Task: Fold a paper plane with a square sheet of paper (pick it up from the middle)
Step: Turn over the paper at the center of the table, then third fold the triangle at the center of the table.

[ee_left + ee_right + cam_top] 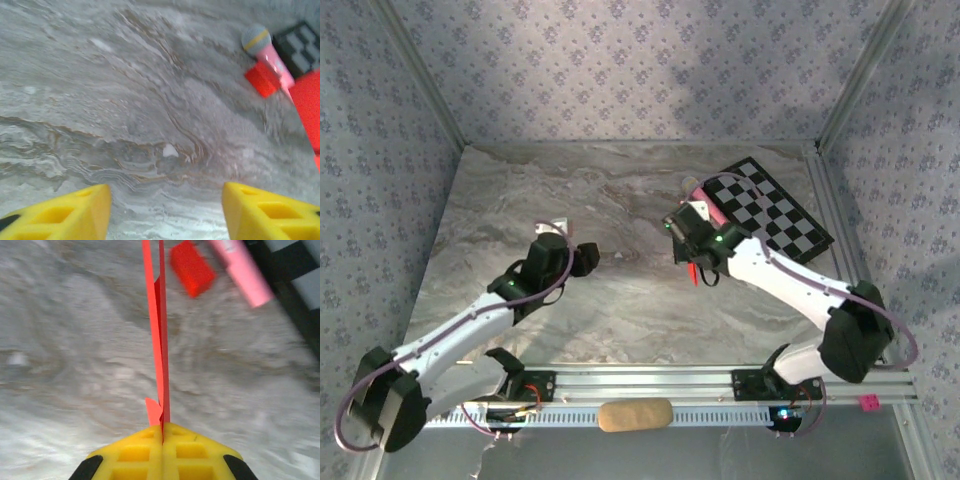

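The right gripper point(162, 426), jaws pressed together on the folded red paper point(161, 340), holds it above the table point(620, 300) toward its right edge, while the left gripper point(165, 187) gapes empty; light and limp, it likely wants pinching at the crease.

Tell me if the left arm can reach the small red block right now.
Probably yes. The left tool is open and empty, with bare table between it and the red block. The folded red paper, pinched in the shut right tool, hangs near the block and might crowd the approach.
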`<action>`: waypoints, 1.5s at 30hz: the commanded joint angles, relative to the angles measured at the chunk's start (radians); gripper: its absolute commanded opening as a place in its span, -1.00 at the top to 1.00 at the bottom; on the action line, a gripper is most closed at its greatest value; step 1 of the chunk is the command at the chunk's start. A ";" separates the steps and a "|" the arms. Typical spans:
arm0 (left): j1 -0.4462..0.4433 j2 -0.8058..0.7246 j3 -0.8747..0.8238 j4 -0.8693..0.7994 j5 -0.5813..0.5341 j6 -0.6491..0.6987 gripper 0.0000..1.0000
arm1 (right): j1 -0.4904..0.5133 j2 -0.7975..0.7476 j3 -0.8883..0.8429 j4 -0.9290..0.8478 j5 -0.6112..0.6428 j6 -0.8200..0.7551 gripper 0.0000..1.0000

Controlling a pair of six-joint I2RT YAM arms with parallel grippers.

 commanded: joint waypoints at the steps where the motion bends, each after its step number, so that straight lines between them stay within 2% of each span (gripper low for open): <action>1: 0.031 -0.079 -0.029 -0.003 -0.086 -0.047 -0.39 | 0.061 0.128 0.104 -0.309 0.327 -0.007 0.96; 4: 0.069 -0.148 -0.061 -0.026 -0.105 -0.088 -0.70 | 0.111 0.258 0.189 -0.363 0.335 0.004 0.96; 6: 0.094 -0.186 -0.067 -0.079 -0.134 -0.138 -0.98 | 0.147 0.342 0.240 -0.367 0.323 0.004 0.96; 11: 0.161 -0.268 -0.043 -0.223 -0.122 -0.116 -0.99 | 0.208 0.525 0.368 -0.331 0.185 -0.007 0.92; 16: 0.194 -0.321 -0.032 -0.296 -0.150 -0.117 -0.99 | 0.226 0.632 0.452 -0.264 0.030 -0.028 0.83; 20: 0.223 -0.274 -0.011 -0.340 -0.120 -0.117 -0.99 | 0.224 0.670 0.495 -0.223 -0.087 -0.041 0.74; 24: 0.233 -0.192 0.020 -0.335 -0.049 -0.101 -0.99 | 0.201 0.644 0.469 -0.107 -0.244 -0.046 0.61; 25: 0.234 -0.171 0.028 -0.321 -0.005 -0.085 -0.99 | 0.191 0.626 0.448 -0.067 -0.286 -0.044 0.58; 29: 0.234 -0.067 0.055 -0.259 0.164 -0.033 -0.90 | 0.135 0.483 0.271 0.174 -0.432 -0.011 0.16; 33: 0.236 0.047 0.090 -0.221 0.265 -0.026 -0.86 | 0.043 0.283 -0.007 0.459 -0.610 0.027 0.06; 37: 0.232 0.162 0.134 -0.200 0.380 -0.019 -0.72 | -0.068 0.125 -0.240 0.656 -0.721 0.085 0.14; 39: 0.225 0.225 0.152 -0.187 0.429 -0.023 -0.61 | -0.146 0.089 -0.338 0.733 -0.800 0.126 0.30; 41: 0.210 0.282 0.171 -0.176 0.462 -0.033 -0.53 | -0.202 0.079 -0.400 0.784 -0.863 0.159 0.48; 45: 0.152 0.391 0.217 -0.170 0.478 -0.055 -0.41 | -0.235 0.096 -0.428 0.804 -0.925 0.169 0.65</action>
